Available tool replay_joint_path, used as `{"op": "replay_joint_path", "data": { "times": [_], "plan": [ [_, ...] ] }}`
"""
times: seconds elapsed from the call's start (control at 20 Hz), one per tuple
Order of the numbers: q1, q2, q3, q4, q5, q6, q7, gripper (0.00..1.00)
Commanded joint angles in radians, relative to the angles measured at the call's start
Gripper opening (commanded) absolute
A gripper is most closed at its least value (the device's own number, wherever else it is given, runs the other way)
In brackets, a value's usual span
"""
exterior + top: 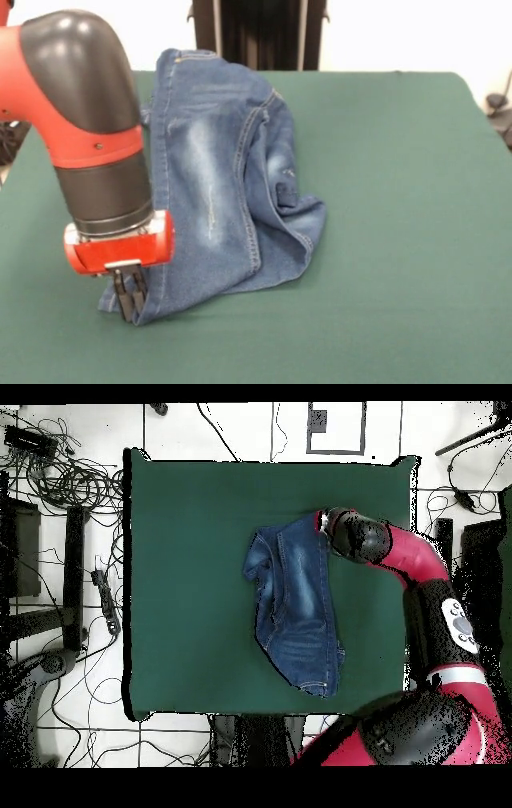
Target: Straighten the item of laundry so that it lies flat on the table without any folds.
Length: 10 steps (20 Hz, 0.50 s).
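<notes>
- The pair of small blue denim jeans (pixel 228 188) with faded whitish thigh patches lies on the dark green felt-like tabletop (pixel 400 240), left of centre in the front view, waistband toward the far edge; it is folded over on itself, one leg doubled under or across the other, with a bunched flap along the right side.
- In the overhead view the jeans (pixel 295 609) form one narrow, crumpled strip near the middle of the tabletop (pixel 180 564); the separate legs cannot be told apart there.
- The red and black arm's gripper (pixel 131 300) is down at the near left corner of the cloth; its dark fingers (pixel 126 304) stand close together at the hem edge and appear to pinch the denim, though the contact itself is small and partly hidden.
- Handling, as a judgement: denim is soft but fairly heavy and stiff for cloth; it should drape slowly, hold creases, and drag on the felt rather than slide; nothing fragile.
- Best hold: a hem or outer seam corner, where the layers are thick and stitched; a grip there should not slip.
- Risk: pinching both layers at once would move the fold along instead of opening it; a pull away from the waistband looks likeliest to stretch the leg flat.
</notes>
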State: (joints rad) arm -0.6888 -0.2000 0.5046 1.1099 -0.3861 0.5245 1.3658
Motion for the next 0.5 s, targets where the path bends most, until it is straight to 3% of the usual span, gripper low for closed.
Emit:
{"op": "replay_joint_path", "data": {
  "times": [0.05, 0.3, 0.5],
  "plan": [
    [-0.042, -0.007, 0.217, 0.175, 0.015, -0.093, -0.08, 0.0],
    [-0.068, -0.017, 0.265, 0.199, -0.053, -0.188, -0.088, 0.0],
    [-0.117, 0.005, 0.356, 0.212, -0.161, -0.3, -0.176, 0.0]
  ]
}}
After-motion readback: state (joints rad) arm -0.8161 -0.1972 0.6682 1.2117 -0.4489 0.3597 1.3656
